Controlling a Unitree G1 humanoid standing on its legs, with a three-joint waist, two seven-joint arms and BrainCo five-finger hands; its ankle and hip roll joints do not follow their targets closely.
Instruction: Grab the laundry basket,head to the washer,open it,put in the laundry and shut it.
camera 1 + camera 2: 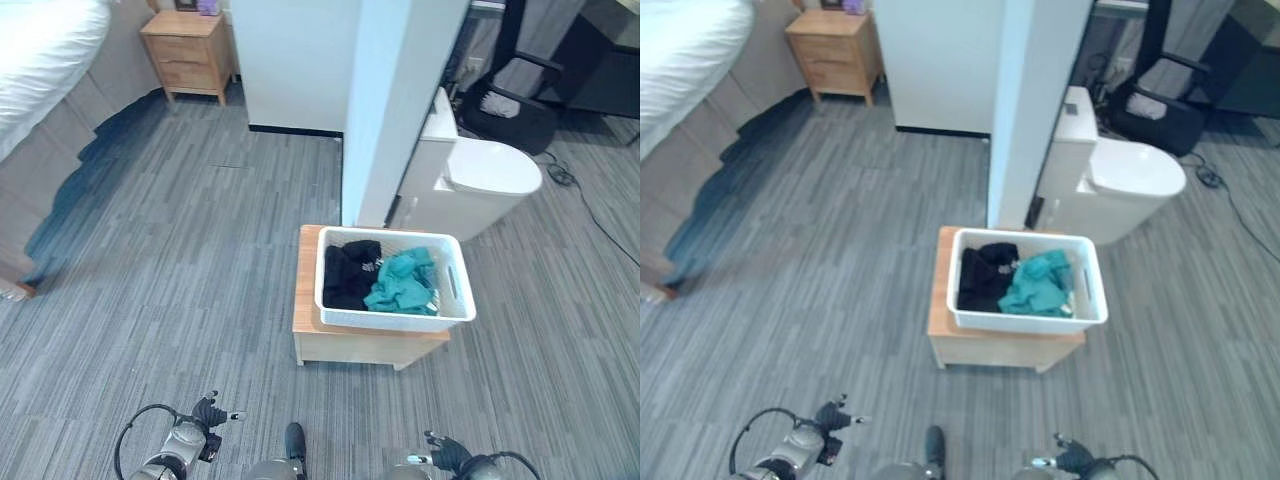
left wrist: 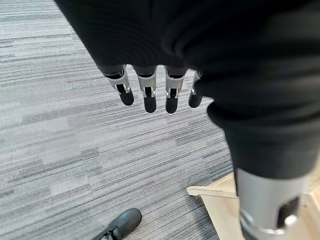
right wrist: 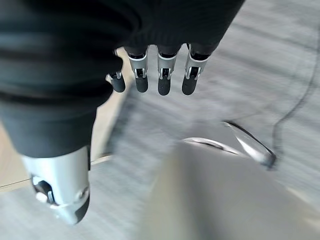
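Note:
A white laundry basket (image 1: pixel 338 315) stands on a low wooden table (image 1: pixel 308 300) ahead of me, a little to the right. Inside it a black garment (image 1: pixel 350 273) lies on the left and a teal garment (image 1: pixel 403 283) on the right. My left hand (image 2: pixel 150 92) hangs over the grey floor with straight fingers and holds nothing; a corner of the table (image 2: pixel 220 200) shows beyond it. My right hand (image 3: pixel 162 75) hangs the same way, open and empty. Both hands, left (image 1: pixel 203 415) and right (image 1: pixel 448 455), sit low at the near edge, well short of the basket.
A white toilet (image 1: pixel 480 180) stands just behind the table to the right, beside a white partition wall (image 1: pixel 385 100). A bed (image 1: pixel 40 60) and a wooden nightstand (image 1: pixel 187 50) are at the far left. A dark office chair (image 1: pixel 510 100) and a floor cable (image 1: pixel 590 210) lie far right.

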